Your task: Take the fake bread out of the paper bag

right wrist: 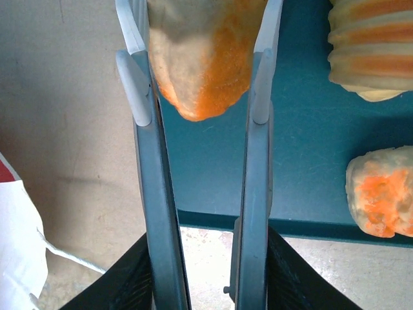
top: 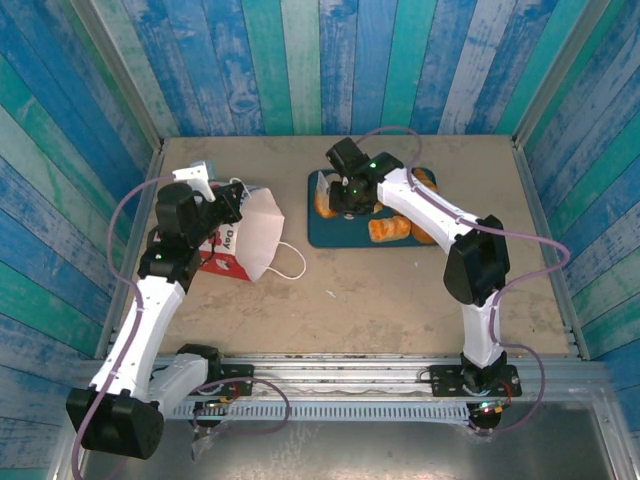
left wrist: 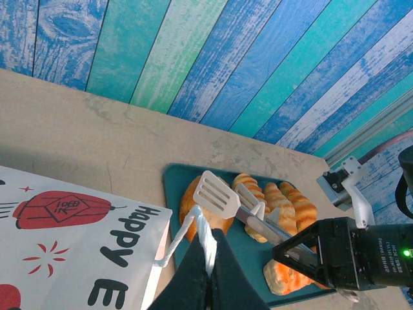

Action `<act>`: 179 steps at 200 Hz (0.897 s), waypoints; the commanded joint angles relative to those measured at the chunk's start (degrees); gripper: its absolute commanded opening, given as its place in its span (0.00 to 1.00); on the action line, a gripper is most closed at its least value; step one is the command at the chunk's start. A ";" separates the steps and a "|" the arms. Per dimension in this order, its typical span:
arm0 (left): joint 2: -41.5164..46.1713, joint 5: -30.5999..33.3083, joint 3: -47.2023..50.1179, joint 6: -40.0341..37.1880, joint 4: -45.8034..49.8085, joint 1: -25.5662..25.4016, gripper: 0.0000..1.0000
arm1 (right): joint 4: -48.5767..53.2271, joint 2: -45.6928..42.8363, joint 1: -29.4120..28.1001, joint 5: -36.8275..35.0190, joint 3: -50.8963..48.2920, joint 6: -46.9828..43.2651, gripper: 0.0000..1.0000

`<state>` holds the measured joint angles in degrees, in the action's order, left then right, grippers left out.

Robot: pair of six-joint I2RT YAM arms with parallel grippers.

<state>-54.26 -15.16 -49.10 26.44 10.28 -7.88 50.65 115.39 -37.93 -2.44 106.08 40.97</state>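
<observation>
Wide view first: the table (top: 400, 290) carries the paper bag (top: 255, 235) on the left arm's side, and it looks tipped over with its mouth facing the teal tray (top: 325, 238). The left gripper (left wrist: 210, 271) has its jaws pressed tight together on the bag's white cord handle (left wrist: 201, 229). My read is that this anchors the bag so it can't slide while the other arm works.

Over to the right gripper (right wrist: 206, 271): its black fingers (right wrist: 122, 278) squeeze a pair of grey tongs (right wrist: 158, 194) from both sides, and the tongs run straight out ahead of the jaws. At the tips, a golden-orange bread piece (right wrist: 203, 58) is between the two open blades, over the tray (whether it's touching down, I can't tell).

More fake bread (top: 388, 230) lies on the tray beside those jaws, with a ridged croissant (right wrist: 374, 45) just off the tongs' right blade. The tray is evidently the drop zone.
</observation>
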 commanded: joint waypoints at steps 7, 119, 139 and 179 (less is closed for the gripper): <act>-0.06 -0.46 -0.17 -0.42 -1.14 -0.03 0.00 | -4.72 -2.86 0.16 1.12 -3.78 3.70 0.38; 0.81 -0.18 0.03 -1.36 -0.27 -0.03 0.01 | -8.94 -5.81 -2.03 -8.09 -8.41 12.47 0.38; 1.17 -0.01 0.25 -1.39 -0.43 -0.01 0.01 | -9.08 -5.47 -1.98 -8.69 -7.94 12.51 0.39; 1.26 -0.11 0.39 -1.23 -0.53 -0.03 0.01 | -9.29 -5.09 -2.12 -7.35 -7.34 12.16 0.43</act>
<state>-54.19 -15.29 -49.10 26.20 10.33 -7.88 42.26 111.77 -40.05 -7.62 98.43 52.14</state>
